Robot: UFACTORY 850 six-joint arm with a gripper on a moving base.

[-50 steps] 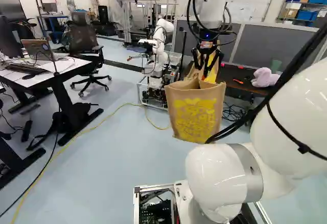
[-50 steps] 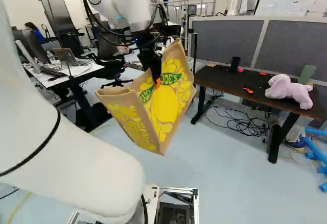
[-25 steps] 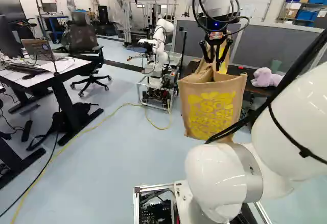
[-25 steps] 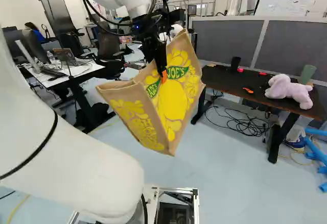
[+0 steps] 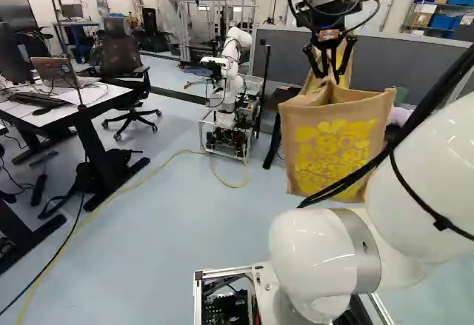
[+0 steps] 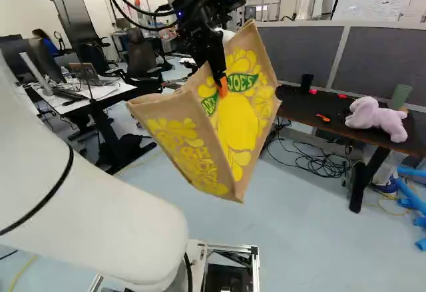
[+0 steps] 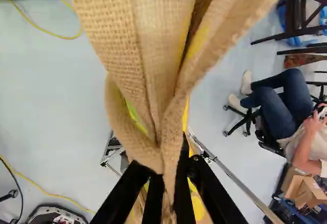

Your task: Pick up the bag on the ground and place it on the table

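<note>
- Bag: brown, woven, printed in yellow and green; suspended in the air by its upper part, its body tilted in the right base view. It hangs nearer the cameras than the table and hides that table's left end from the right base view.
- Far left, left base view: desk bearing a laptop, with a black office chair beside it.
- Left of centre, left base view: yellow cable running along the floor toward another robot, white, on a wheeled frame.
- Right of centre, left base view: gripper above the bag's mouth. In the right base view, the gripper shows an orange pad against the bag's printed side; the wrist view shows both fingers clenched on folded fabric, pinching it from two sides.
- Right, left base view: white arm in the foreground, with black cables passing in front of the bag's lower right part.
- Right half, right base view: tabletop objects, in order, are a dark cup, an orange-handled tool, a pink plush toy and a green tumbler. Tangled black cables lie beneath.
</note>
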